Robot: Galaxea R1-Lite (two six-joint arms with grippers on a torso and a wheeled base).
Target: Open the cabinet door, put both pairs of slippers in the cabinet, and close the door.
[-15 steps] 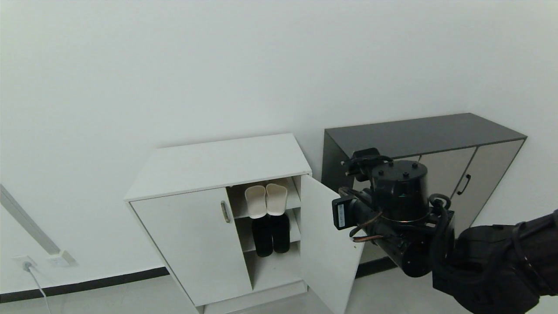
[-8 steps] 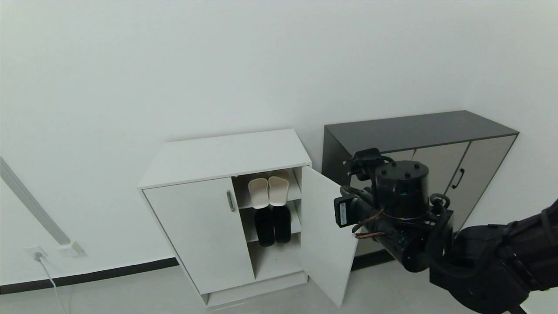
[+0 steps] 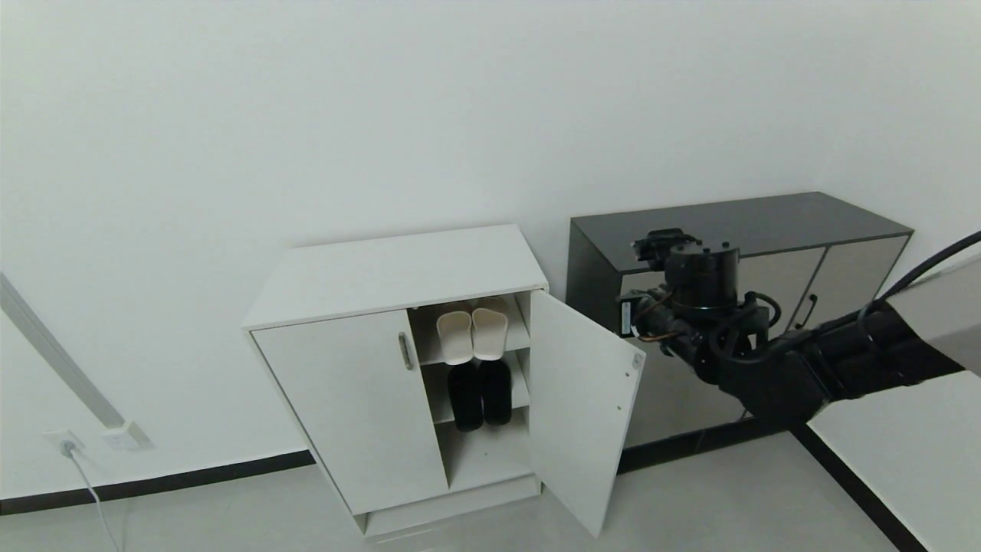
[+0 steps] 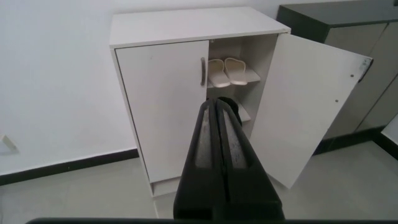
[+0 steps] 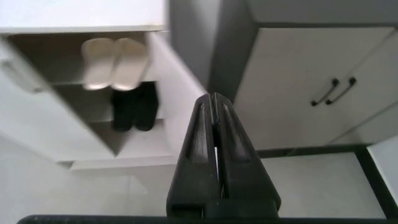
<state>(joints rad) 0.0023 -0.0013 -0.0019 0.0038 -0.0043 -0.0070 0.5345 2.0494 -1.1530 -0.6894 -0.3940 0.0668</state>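
Observation:
The white cabinet [image 3: 391, 272] stands against the wall with its right door [image 3: 582, 406] swung open and its left door [image 3: 352, 414] closed. A beige pair of slippers [image 3: 471, 333] lies on the upper shelf, a black pair [image 3: 480, 395] on the shelf below. My right arm [image 3: 766, 360] is stretched out beside the open door, just right of its free edge. In the right wrist view the right gripper [image 5: 213, 99] is shut and empty, pointing at the gap beside the door, with both pairs [image 5: 113, 62] off to one side. The left gripper [image 4: 217, 102] is shut, empty, and back from the cabinet front.
A dark cabinet [image 3: 736, 222] with grey doors stands right of the white one, close behind the open door. A white wall section with a black baseboard [image 3: 904, 452] juts in at the lower right. A socket with a cable [image 3: 61, 445] is low on the left wall.
The head camera shifted early on. Since then my right arm has stretched out away from the camera, toward the dark cabinet and the door's edge. The slippers and the door have not moved.

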